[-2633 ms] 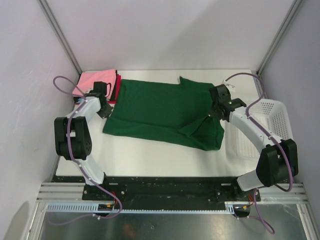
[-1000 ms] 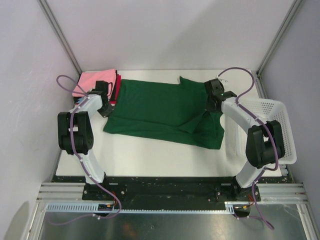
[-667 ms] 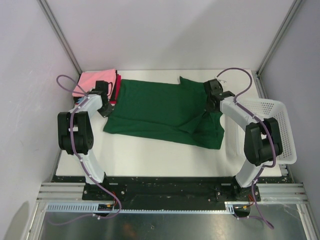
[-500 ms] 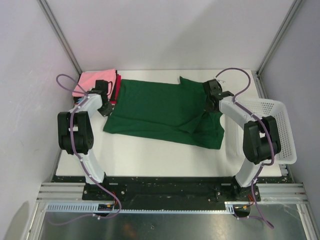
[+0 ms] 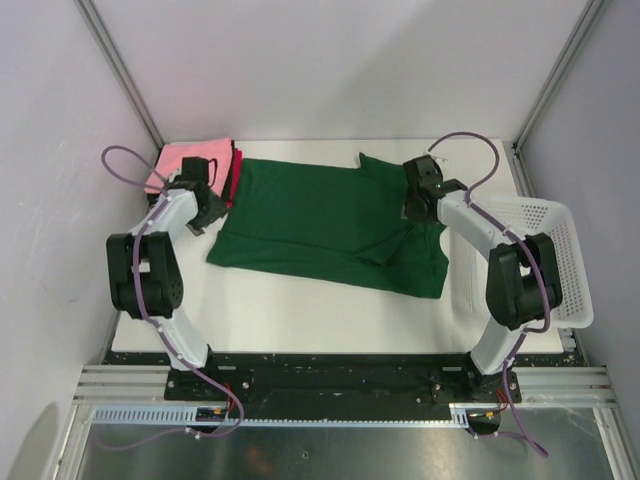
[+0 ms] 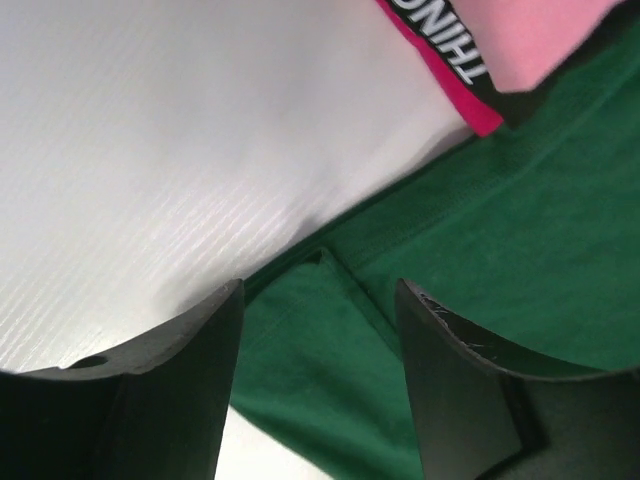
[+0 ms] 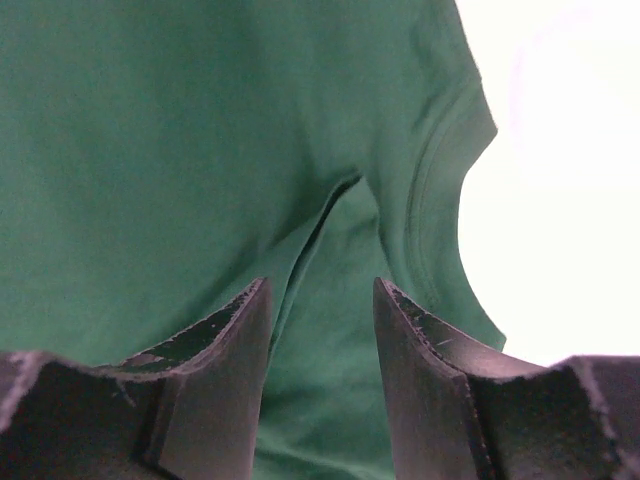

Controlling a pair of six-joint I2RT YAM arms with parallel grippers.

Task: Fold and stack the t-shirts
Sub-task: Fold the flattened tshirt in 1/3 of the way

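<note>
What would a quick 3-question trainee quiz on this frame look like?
1. True or false: the large dark green cloth t-shirt lies on the white table.
2. Which colour tops the folded shirt stack at the table's far left corner? A pink, B yellow, C white.
3. Fill in: the left gripper and right gripper both hover over green cloth with jaws ____.
Key: 1 true; 2 A; 3 open.

Beneath the wide-spread tool (image 6: pixel 320 300), green shirt (image 6: pixel 520 230) edge; pink shirt (image 6: pixel 545 30) beyond.
</note>
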